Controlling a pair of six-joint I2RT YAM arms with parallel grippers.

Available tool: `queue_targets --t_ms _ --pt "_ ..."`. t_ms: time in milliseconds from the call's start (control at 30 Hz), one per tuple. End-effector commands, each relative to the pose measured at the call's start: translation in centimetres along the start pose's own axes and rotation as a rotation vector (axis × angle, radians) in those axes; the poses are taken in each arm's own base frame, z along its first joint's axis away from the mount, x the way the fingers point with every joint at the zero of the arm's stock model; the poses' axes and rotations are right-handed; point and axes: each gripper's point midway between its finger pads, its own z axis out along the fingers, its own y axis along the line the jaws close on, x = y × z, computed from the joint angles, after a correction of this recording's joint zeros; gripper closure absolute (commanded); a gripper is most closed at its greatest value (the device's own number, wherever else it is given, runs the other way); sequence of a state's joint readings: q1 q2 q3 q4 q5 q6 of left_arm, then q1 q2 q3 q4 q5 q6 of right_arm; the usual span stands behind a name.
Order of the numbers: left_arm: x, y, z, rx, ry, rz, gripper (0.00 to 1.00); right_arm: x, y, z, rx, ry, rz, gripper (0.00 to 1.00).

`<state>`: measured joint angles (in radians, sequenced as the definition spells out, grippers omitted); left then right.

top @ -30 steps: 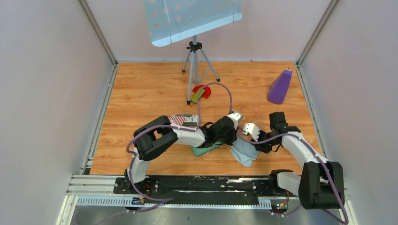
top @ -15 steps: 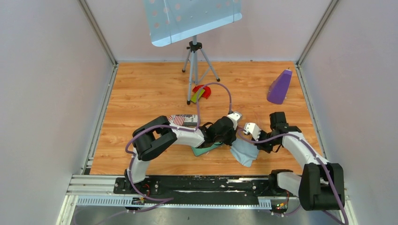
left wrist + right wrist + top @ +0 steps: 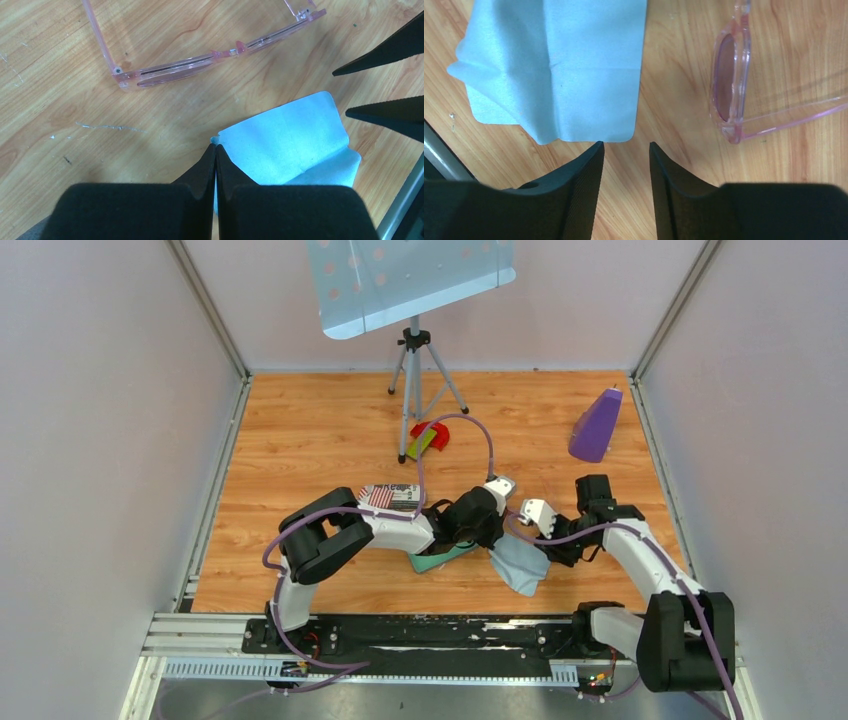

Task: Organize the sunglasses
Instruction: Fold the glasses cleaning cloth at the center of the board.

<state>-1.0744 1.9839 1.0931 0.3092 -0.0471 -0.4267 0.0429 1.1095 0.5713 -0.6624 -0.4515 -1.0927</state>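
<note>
The sunglasses (image 3: 729, 75) lie at two o'clock of the part-open, empty right hand (image 3: 625, 146), frame front running twelve-to-six; the left hand (image 3: 216, 148) is closed.

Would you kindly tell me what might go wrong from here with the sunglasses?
The left gripper, shut at the corner of the blue cloth, may drag it into the sunglasses. The right gripper is open close by, so the two grippers could collide. The thin frame, its side arms unfolded, might slip from a grip.
</note>
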Motion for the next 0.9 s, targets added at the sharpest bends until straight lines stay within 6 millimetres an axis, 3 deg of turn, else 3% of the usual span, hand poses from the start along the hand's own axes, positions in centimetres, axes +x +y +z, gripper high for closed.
queue_targets --t_ms 0,267,433,733,867 --pt "-0.9 0.0 0.3 0.005 -0.024 -0.01 1.0 0.3 2.3 0.5 -0.088 -0.024 -0.047 0.54" --pt "-1.0 0.2 0.3 0.002 -0.023 -0.012 1.0 0.8 2.0 1.5 -0.136 0.003 -0.038 0.53" --pt "-1.1 0.3 0.4 0.002 -0.024 -0.015 1.0 1.3 1.2 2.2 -0.115 0.024 -0.026 0.59" --pt "-1.2 0.2 0.4 0.008 -0.027 -0.022 1.0 0.9 2.0 2.3 -0.145 -0.007 -0.02 0.99" --pt "-1.8 0.1 -0.1 0.007 -0.059 -0.04 1.0 0.1 1.2 1.2 -0.095 -0.021 -0.026 1.0"
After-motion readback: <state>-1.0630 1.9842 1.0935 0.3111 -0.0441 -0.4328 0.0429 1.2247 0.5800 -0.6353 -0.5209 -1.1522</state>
